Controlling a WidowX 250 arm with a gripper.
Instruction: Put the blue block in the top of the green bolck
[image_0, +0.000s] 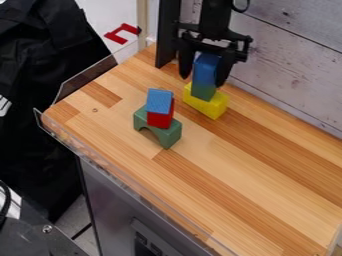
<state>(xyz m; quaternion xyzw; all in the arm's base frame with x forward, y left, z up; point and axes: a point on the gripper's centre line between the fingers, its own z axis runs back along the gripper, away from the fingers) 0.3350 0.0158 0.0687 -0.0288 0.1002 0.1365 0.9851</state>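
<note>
At the top of the camera view the black gripper (204, 79) hangs down around a tall blue block (206, 69). Directly beneath that block is a green block (203, 91), and the two look to be in contact. The green block stands on top of a yellow block (206, 106) on the wooden surface. To the left and nearer the camera, a second blue block (159, 101) lies on a red block (159, 119), which sits on a green arch block (170, 136).
The wooden tabletop (247, 175) stretches toward the lower right. A clear plastic rim (127, 172) runs along its front left edge. Behind the gripper are a whitewashed plank wall (287, 65) and a dark upright post (167, 32).
</note>
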